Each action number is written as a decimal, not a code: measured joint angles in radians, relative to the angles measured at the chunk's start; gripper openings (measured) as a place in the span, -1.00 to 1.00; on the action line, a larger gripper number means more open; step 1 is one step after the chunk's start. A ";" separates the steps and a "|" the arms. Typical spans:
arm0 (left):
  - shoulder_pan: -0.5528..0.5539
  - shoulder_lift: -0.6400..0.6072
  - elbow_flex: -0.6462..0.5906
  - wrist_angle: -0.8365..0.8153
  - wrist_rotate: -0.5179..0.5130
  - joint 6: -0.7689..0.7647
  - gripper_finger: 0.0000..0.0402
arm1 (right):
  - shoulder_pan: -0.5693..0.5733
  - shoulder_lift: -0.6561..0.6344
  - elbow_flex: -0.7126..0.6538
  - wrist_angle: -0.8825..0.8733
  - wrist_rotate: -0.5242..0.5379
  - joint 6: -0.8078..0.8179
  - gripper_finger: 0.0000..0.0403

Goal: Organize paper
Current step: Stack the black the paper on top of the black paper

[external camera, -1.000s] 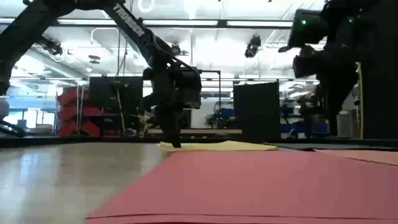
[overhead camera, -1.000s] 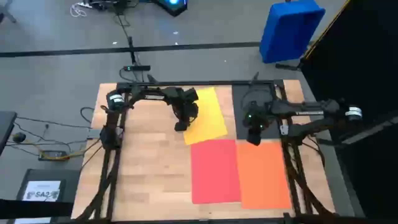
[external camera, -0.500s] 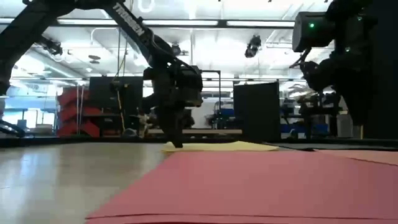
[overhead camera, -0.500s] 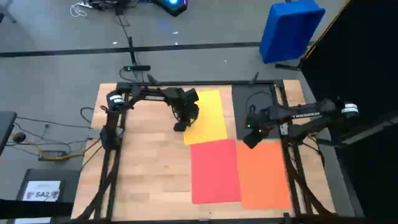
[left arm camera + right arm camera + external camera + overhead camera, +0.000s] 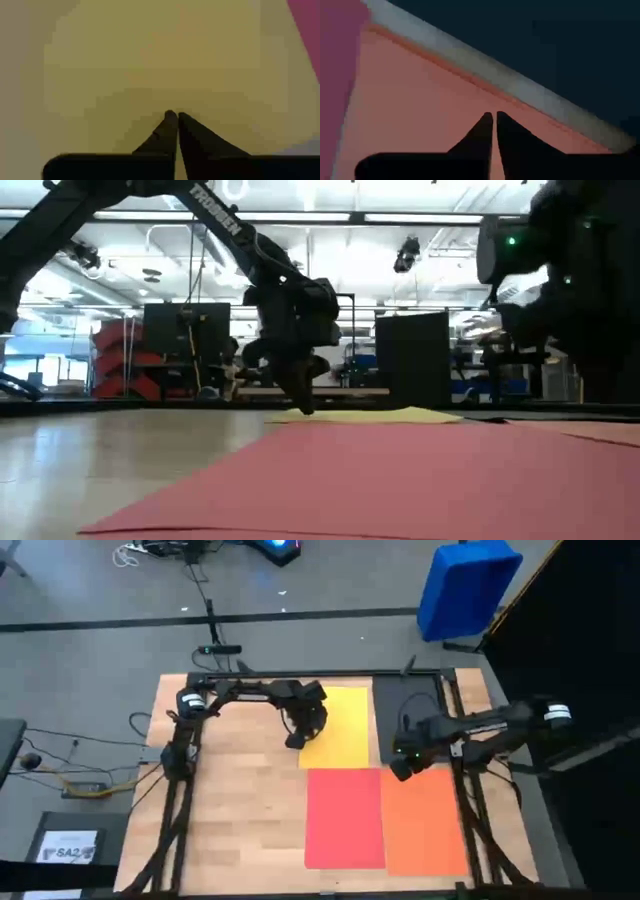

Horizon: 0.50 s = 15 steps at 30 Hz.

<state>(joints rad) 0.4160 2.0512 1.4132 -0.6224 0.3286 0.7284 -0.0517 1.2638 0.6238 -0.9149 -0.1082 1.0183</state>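
With closed fingers, both arms work a wooden table: the left gripper on the yellow sheet's near corner, the right gripper at the orange sheet's far edge, beside the red sheet and dark sheet. Sliding should stay light, tips flat, lest paper buckle. Only the overhead view shows the grid; wrist views confirm fingers pressed together.
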 joint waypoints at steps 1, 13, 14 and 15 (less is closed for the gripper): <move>0.002 0.002 0.001 0.003 -0.002 0.000 -1.00 | 0.000 0.007 -0.005 0.020 0.000 0.002 -1.00; 0.016 0.027 0.011 0.003 -0.002 -0.006 -1.00 | -0.044 0.067 -0.045 0.111 0.034 0.001 -1.00; 0.016 0.027 0.011 0.002 -0.002 -0.006 -1.00 | -0.050 0.068 -0.045 0.111 0.034 0.001 -1.00; 0.016 0.027 0.011 0.002 -0.002 -0.006 -1.00 | -0.055 0.069 -0.045 0.111 0.034 -0.001 -1.00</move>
<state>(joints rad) 0.4316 2.0781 1.4239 -0.6204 0.3271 0.7222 -0.1070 1.3327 0.5793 -0.8040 -0.0746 1.0172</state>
